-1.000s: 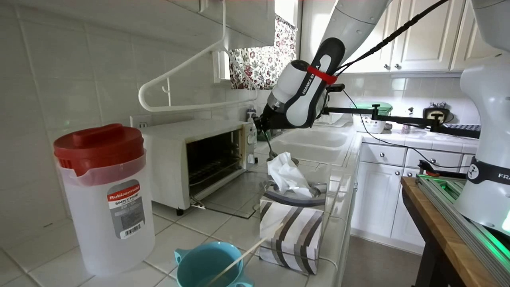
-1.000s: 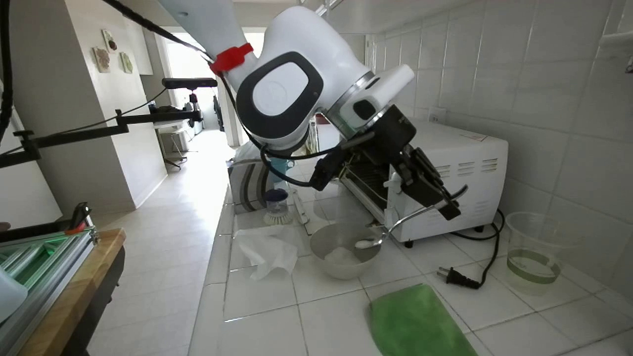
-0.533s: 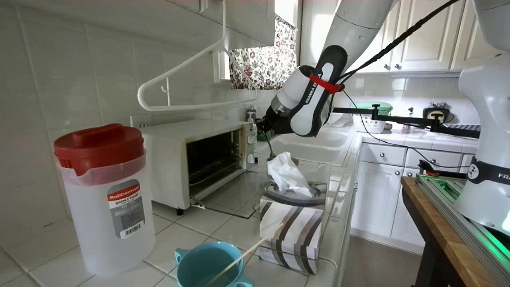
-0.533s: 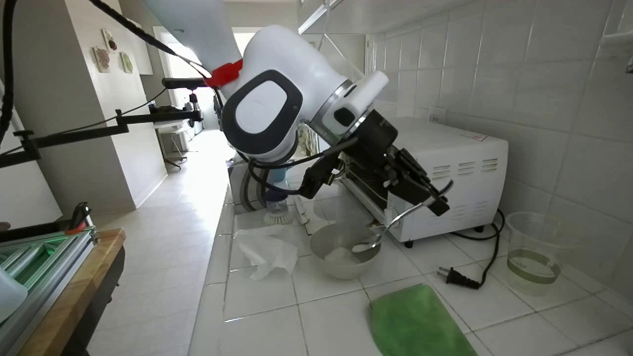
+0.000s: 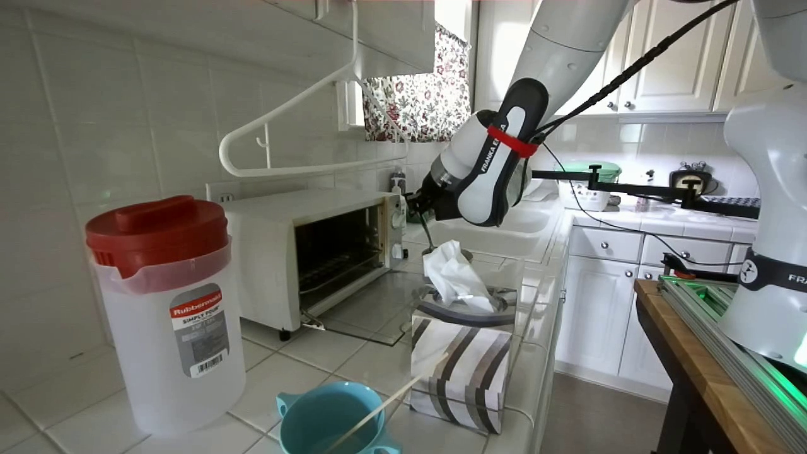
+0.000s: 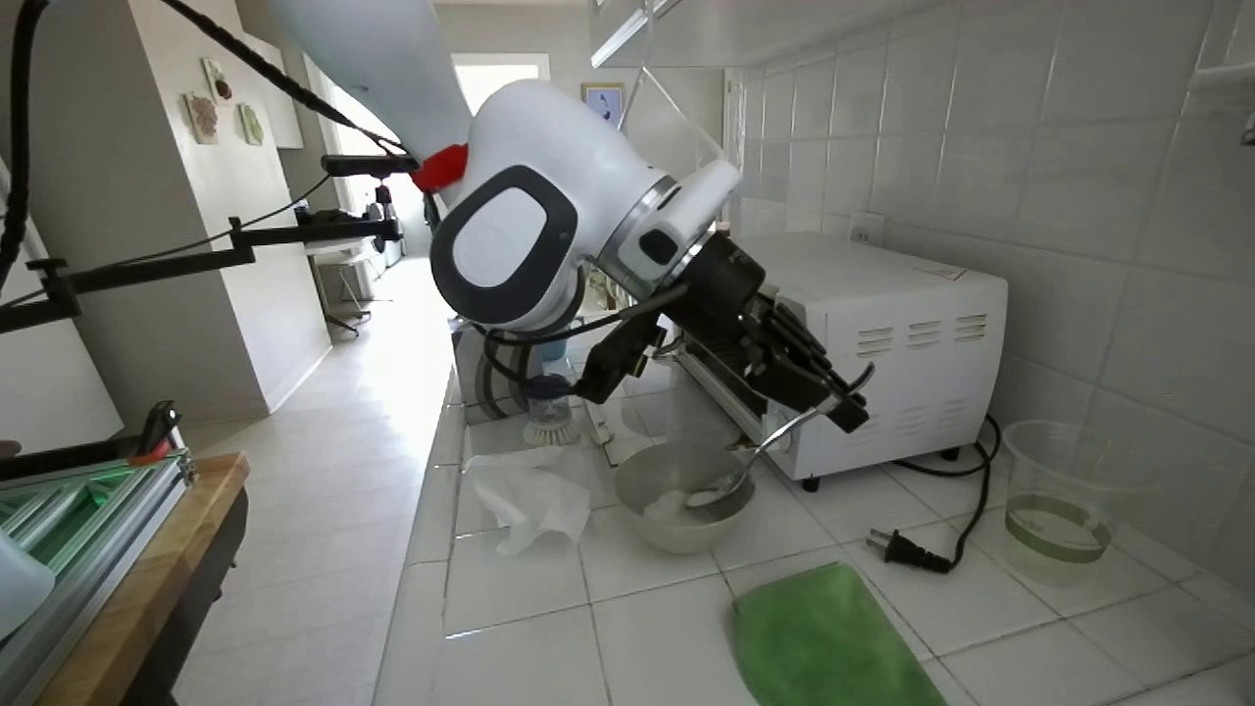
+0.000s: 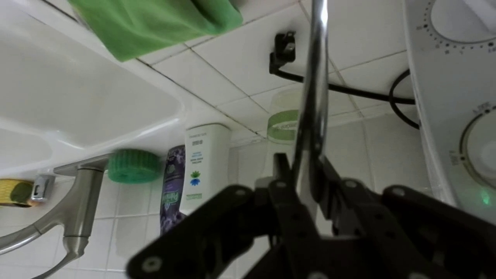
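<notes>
My gripper (image 6: 845, 400) is shut on the handle of a metal spoon (image 6: 786, 429). The spoon slants down, its head inside a grey bowl (image 6: 681, 537) on the tiled counter, beside a white substance (image 6: 667, 506). Whether the head touches the bowl's wall is unclear. In the wrist view the gripper (image 7: 305, 169) has the spoon handle (image 7: 316, 77) between its fingertips; the spoon's head is out of that view. In an exterior view the gripper (image 5: 413, 202) and spoon (image 5: 429, 234) show behind the tissue box, which hides most of the bowl.
A white toaster oven (image 6: 897, 333) with its door lowered stands beside the bowl. A green cloth (image 6: 833, 637), crumpled tissue (image 6: 534, 500), plug (image 6: 917, 554), clear cup (image 6: 1059, 500) and brush (image 6: 549, 412) lie around. A striped tissue box (image 5: 460, 372), blue cup (image 5: 331, 416) and pitcher (image 5: 170, 328) stand farther off.
The arm and gripper have moved left and lower in an exterior view. The spoon's head has shifted left and slightly down inside the bowl, closer to the white substance. The bowl has stayed put.
</notes>
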Available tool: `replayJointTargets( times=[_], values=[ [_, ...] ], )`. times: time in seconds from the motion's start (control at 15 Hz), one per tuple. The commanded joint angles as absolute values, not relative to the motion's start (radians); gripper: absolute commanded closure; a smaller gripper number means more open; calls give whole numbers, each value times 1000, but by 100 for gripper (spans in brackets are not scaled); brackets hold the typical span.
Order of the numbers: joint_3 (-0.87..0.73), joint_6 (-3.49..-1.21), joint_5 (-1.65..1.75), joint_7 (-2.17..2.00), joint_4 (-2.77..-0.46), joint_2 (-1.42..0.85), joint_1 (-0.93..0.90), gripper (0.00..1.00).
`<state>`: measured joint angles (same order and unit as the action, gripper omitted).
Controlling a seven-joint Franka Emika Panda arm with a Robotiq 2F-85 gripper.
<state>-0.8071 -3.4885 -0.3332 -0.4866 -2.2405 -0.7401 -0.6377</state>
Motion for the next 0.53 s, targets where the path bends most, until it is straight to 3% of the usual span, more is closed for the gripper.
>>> replayJointTargets(
  times=[0.0,0.47],
  values=[
    [-819,-3570,-372,-471,-2261,-759,-660,95],
    [-767,-3579,-467,-360,-2265,-746,-637,95]
  ],
)
